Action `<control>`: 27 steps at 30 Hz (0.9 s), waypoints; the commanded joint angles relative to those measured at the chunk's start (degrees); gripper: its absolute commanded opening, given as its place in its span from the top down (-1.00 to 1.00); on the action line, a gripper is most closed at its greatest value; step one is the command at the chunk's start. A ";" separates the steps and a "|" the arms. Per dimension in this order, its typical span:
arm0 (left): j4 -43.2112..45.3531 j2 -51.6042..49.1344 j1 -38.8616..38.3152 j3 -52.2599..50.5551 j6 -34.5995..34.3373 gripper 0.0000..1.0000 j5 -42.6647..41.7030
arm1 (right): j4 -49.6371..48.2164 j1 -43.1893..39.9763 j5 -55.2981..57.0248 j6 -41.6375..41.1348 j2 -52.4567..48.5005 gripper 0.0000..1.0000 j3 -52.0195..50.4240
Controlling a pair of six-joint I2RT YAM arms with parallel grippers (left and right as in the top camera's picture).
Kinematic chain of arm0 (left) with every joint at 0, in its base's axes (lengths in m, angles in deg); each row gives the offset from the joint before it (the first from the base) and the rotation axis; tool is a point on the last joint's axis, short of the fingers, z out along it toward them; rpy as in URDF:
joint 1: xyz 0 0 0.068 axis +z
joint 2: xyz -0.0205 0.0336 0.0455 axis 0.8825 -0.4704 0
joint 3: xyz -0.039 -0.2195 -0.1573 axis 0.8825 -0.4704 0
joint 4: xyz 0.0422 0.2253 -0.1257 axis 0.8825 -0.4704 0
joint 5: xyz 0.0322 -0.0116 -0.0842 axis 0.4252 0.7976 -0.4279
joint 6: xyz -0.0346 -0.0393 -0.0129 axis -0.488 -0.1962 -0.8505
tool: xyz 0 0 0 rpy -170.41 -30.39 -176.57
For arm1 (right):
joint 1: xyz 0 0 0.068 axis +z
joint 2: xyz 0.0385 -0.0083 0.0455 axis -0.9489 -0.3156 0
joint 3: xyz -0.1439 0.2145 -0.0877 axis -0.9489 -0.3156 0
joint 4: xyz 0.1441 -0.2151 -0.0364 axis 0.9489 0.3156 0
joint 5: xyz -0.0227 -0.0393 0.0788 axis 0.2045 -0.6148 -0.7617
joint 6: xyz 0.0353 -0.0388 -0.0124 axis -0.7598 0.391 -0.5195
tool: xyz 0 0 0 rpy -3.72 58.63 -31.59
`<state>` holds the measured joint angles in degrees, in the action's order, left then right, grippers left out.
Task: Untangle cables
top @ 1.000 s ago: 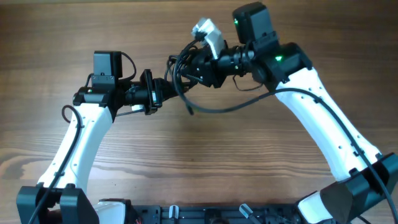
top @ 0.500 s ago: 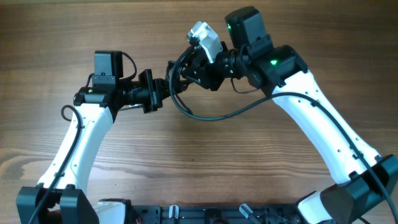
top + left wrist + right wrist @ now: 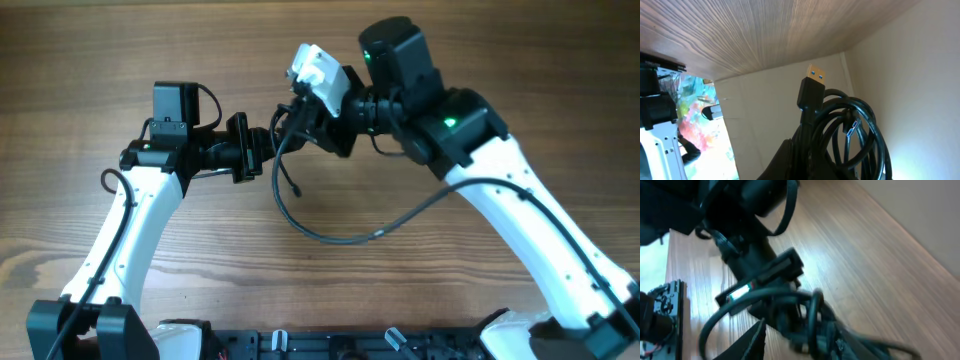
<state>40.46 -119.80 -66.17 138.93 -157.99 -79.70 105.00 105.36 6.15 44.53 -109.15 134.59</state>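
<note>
The cables (image 3: pixel 284 143) are a small black coiled bundle held in the air between my two grippers. My left gripper (image 3: pixel 264 150) is shut on the bundle from the left. In the left wrist view the coils (image 3: pixel 860 125) rise from my jaws (image 3: pixel 840 167), with a metal-tipped, blue-cored plug (image 3: pixel 815 76) sticking up. My right gripper (image 3: pixel 298 122) meets the bundle from the right. In the blurred right wrist view, strands (image 3: pixel 815 317) sit between its fingers (image 3: pixel 805 340). A short cable end (image 3: pixel 296 190) dangles below.
A long black loop (image 3: pixel 330 237) sags from the bundle area toward the wooden table (image 3: pixel 200 260) and runs up to the right arm (image 3: pixel 520 200); I cannot tell if it is a task cable. A dark rail (image 3: pixel 330 345) lies along the front edge.
My right gripper has risen a little and rotated. The long black loop has dropped lower toward the table and grown wider. The left arm has stayed put.
</note>
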 commanded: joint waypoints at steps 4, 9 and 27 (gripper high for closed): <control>0.22 1.05 -0.35 0.22 0.72 0.92 -2.62 | 6.38 -1.46 5.66 -0.63 2.78 0.09 -1.66; 0.22 1.05 -0.35 0.22 0.72 0.92 -2.64 | 1.25 -1.46 3.52 -1.03 1.79 0.08 -4.63; 0.22 1.05 -0.37 0.22 0.74 0.92 -3.72 | -11.91 -1.31 -1.62 -6.60 -4.57 0.85 -4.63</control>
<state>40.53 -119.80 -65.99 138.93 -158.41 -79.94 94.69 103.92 7.04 38.83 -112.60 130.39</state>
